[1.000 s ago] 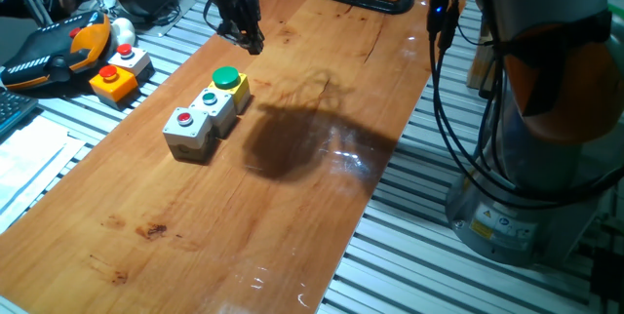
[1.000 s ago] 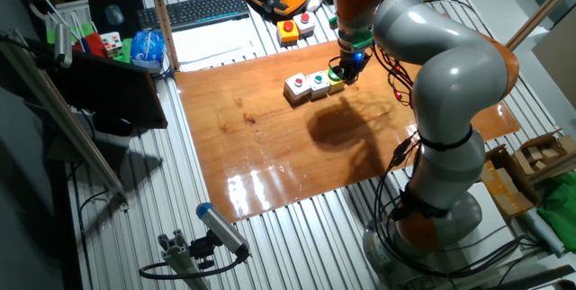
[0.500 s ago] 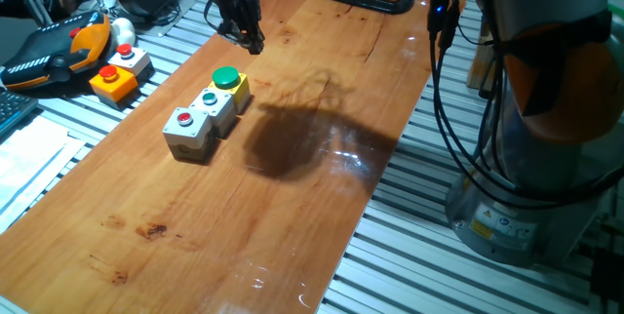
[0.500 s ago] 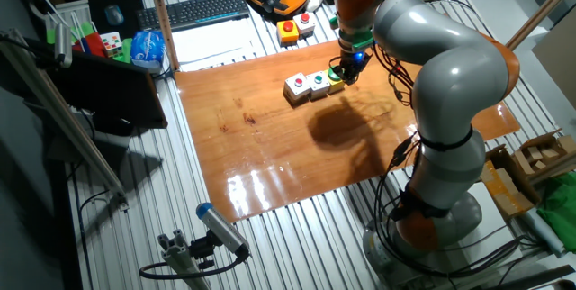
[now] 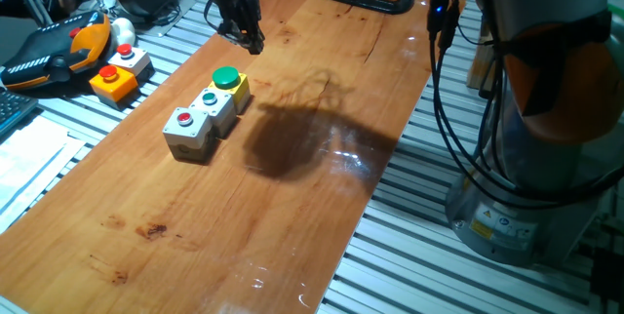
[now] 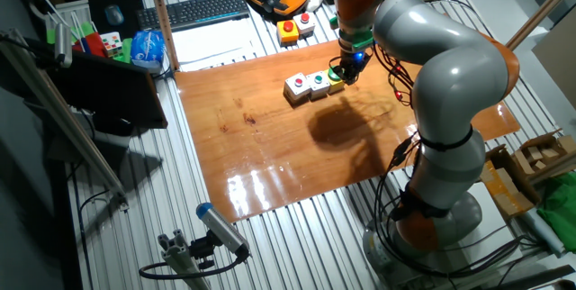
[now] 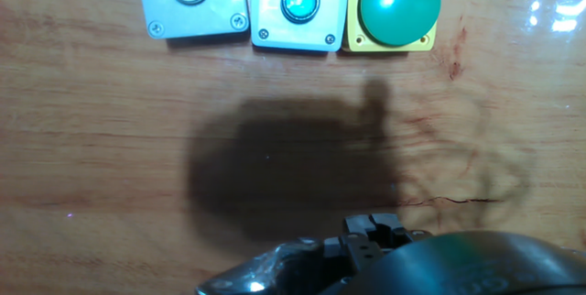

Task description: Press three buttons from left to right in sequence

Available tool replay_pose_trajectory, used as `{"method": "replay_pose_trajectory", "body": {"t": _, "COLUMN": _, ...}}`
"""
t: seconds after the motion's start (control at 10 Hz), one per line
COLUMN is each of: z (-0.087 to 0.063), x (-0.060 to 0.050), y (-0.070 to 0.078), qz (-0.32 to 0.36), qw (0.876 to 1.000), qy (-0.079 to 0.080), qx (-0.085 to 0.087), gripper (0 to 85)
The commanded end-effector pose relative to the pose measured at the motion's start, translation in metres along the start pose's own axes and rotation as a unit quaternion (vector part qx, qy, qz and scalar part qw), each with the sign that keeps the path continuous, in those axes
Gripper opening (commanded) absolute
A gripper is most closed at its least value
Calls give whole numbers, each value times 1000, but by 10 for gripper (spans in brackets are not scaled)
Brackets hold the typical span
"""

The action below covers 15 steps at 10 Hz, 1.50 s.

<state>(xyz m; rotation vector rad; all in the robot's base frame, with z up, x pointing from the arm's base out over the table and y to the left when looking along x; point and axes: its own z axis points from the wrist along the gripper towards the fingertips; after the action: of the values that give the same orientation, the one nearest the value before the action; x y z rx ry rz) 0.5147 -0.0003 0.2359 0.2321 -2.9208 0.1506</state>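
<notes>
The three buttons (image 5: pixel 206 109) sit near the middle of the wooden board (image 5: pixel 322 207), their row running diagonally in one fixed view from the red button (image 5: pixel 184 118) through the teal button (image 5: pixel 210 98) to the green button (image 5: pixel 226 77), faces upward. The gripper (image 5: pixel 246 39) hangs above and beyond the green end, holding nothing; its fingers are closed. Descending from here would meet bare wood beside the row.

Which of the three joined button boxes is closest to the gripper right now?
The yellow box with the big green button, at the row's end nearest the gripper; the grey red-button box lies farthest.
</notes>
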Motion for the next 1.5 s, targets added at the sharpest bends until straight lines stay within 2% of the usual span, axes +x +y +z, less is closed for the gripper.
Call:
{"method": "replay_pose_trajectory", "body": {"t": 0.0, "z": 0, "x": 0, "y": 0, "qz": 0, "qw": 1000, "qy": -1, "qx": 0, "gripper": 10}}
{"method": "replay_pose_trajectory", "body": {"t": 1.4, "z": 0, "x": 0, "y": 0, "qz": -1, "qw": 1000, "qy": -2, "qx": 0, "gripper": 10}}
